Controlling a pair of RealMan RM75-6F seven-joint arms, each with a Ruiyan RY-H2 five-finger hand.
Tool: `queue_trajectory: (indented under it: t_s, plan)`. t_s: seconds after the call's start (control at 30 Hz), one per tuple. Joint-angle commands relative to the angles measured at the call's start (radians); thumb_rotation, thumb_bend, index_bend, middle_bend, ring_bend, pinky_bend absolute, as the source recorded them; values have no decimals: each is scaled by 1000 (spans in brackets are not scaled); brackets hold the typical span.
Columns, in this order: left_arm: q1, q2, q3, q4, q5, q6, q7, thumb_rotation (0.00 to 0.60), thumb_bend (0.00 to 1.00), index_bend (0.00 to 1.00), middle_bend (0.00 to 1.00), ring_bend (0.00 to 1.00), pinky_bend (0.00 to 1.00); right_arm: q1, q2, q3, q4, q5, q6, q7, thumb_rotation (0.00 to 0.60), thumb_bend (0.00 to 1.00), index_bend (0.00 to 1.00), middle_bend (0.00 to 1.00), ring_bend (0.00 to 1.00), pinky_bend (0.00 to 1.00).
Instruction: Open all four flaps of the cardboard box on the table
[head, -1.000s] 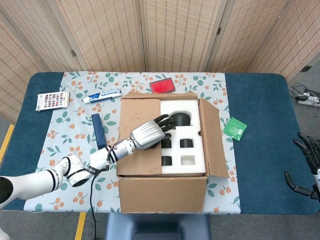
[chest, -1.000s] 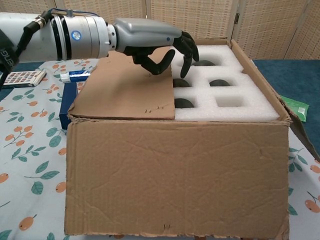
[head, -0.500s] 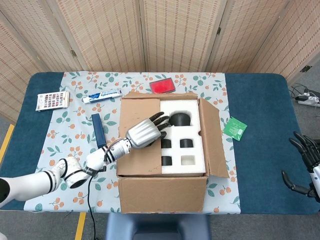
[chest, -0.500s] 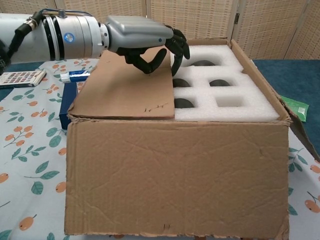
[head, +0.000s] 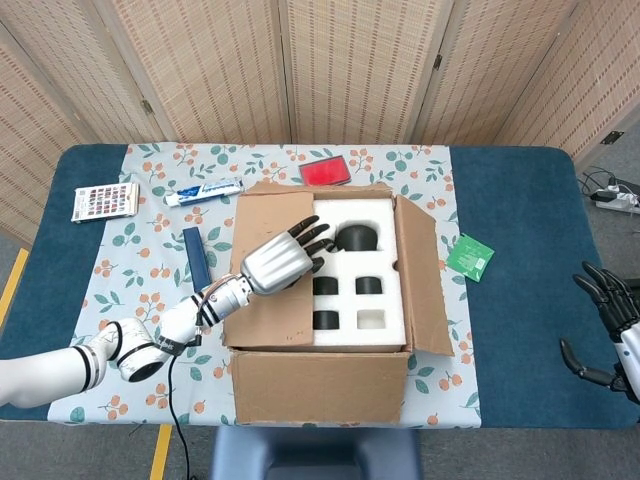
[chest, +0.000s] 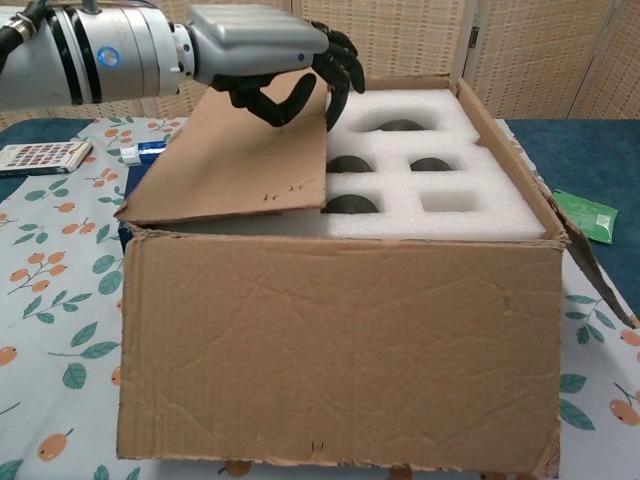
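Under left hand (head: 275, 263), creased cardboard flap (chest: 235, 165)

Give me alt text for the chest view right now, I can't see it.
The robot's left hand hooks its dark fingers over the edge of the brown cardboard box's left flap, which is partly raised above the white foam insert.

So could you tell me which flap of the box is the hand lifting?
The left flap: the left hand hooks its inner edge; the others are untouched.
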Motion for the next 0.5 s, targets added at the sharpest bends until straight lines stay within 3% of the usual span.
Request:
queue_trajectory:
  t_s: [0.03, 0.5]
  plan:
    - [7, 8, -6, -14, -7, 12, 12, 600, 1000, 511, 201, 46, 0, 1, 0, 0, -1, -1, -2, -2, 391, 516, 0, 0, 47, 0]
    - [66, 130, -54, -117, -68, 98, 106, 600, 1000, 525, 220, 59, 0, 18, -5, -4, -9, -3, -37, -17, 391, 515, 0, 0, 46, 0]
